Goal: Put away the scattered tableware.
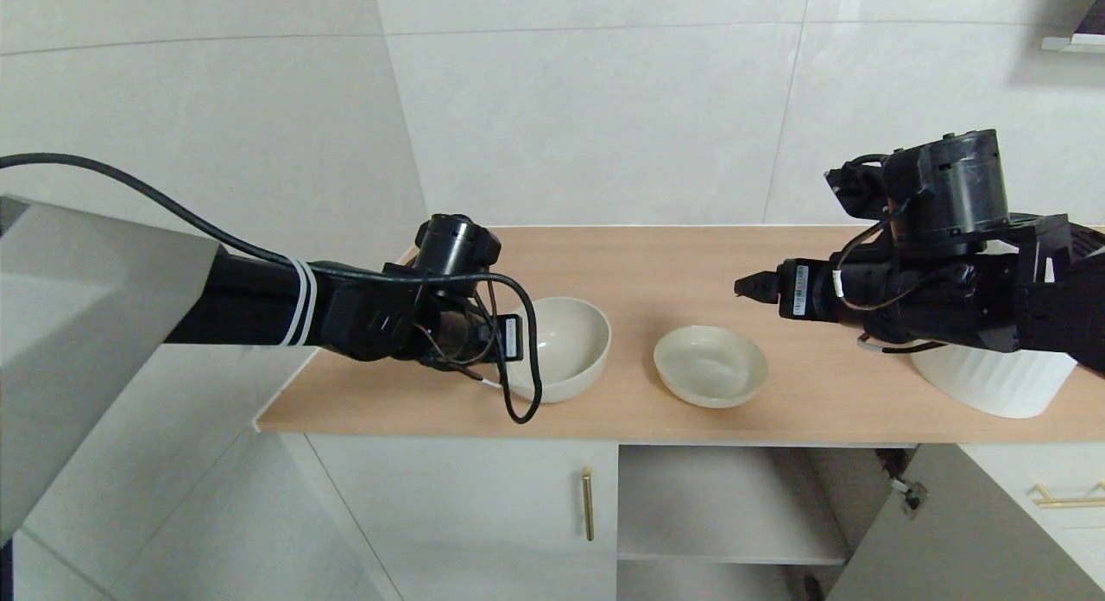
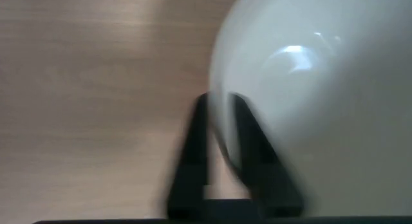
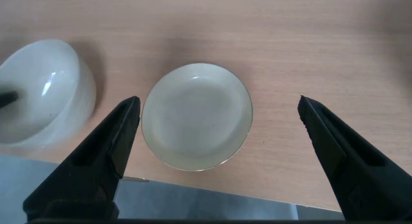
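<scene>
A cream bowl [image 1: 565,346] stands on the wooden counter [image 1: 673,260], left of centre. My left gripper [image 1: 515,359] is at its left rim. In the left wrist view the two fingers [image 2: 190,153] straddle the wall of the bowl [image 2: 322,89], one outside and one inside, shut on it. A smaller cream dish [image 1: 710,365] lies to the right of the bowl. My right gripper [image 1: 747,286] hovers above and just behind this dish [image 3: 196,114], open wide [image 3: 219,103] with nothing between its fingers. The bowl [image 3: 45,89] also shows to the left of the dish.
A white ribbed container [image 1: 993,381] stands on the counter at the far right, under my right arm. Below the counter an open cabinet compartment [image 1: 725,506] shows a bare shelf, its door [image 1: 915,532] swung out to the right. A tiled wall backs the counter.
</scene>
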Controlling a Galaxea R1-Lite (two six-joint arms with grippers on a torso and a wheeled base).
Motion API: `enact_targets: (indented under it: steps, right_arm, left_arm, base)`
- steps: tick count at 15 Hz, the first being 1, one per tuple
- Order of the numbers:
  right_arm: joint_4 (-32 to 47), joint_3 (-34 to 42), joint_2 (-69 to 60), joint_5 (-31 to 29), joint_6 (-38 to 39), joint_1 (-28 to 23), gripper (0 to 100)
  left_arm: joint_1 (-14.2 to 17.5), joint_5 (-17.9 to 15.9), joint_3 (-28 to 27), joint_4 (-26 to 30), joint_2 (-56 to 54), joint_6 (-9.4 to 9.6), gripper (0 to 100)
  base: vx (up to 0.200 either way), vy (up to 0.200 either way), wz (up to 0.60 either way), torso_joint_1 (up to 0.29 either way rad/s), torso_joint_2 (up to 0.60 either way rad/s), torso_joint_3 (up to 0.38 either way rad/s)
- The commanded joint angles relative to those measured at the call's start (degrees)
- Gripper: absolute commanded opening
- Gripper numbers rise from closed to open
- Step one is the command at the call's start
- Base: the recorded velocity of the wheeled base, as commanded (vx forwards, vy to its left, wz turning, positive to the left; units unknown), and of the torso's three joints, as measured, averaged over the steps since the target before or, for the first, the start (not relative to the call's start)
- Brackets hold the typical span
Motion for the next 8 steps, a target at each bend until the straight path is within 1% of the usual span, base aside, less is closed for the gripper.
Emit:
enact_targets:
  steps: [1, 2, 4, 5, 8]
  right_arm:
    - [0.0, 0.04, -0.2, -0.04, -0.03, 0.01, 100]
    - [0.18, 0.04, -0.02, -0.04, -0.03, 0.01, 100]
    - [0.35, -0.31, 1.56, -0.3, -0.03, 0.01, 100]
    - [0.97, -1.01, 2.7, -0.91, -0.03, 0.01, 100]
    - [5.36, -4.71, 8.77, -4.96, 0.15, -0.16, 100]
  left_arm:
    - [-0.37, 0.1, -0.37, 0.32, 0.83, -0.74, 0]
    - [-0.37, 0.1, -0.37, 0.32, 0.04, -1.44, 0]
    - [-0.37, 0.1, 0.6, 0.32, -4.62, -3.81, 0]
    - [-0.37, 0.01, 1.65, 0.41, -7.52, -4.17, 0]
    - [-0.37, -0.52, 5.87, 0.32, -16.22, -3.99, 0]
  base:
    - [0.0, 0.0, 0.0, 0.0, 0.0, 0.0]
    - [0.0, 0.0, 0.0, 0.0, 0.0, 0.0]
    - [0.0, 0.0, 0.0, 0.0, 0.0, 0.0]
    - [0.0, 0.0, 0.0, 0.0, 0.0, 0.0]
    - [0.0, 0.0, 0.0, 0.0, 0.0, 0.0]
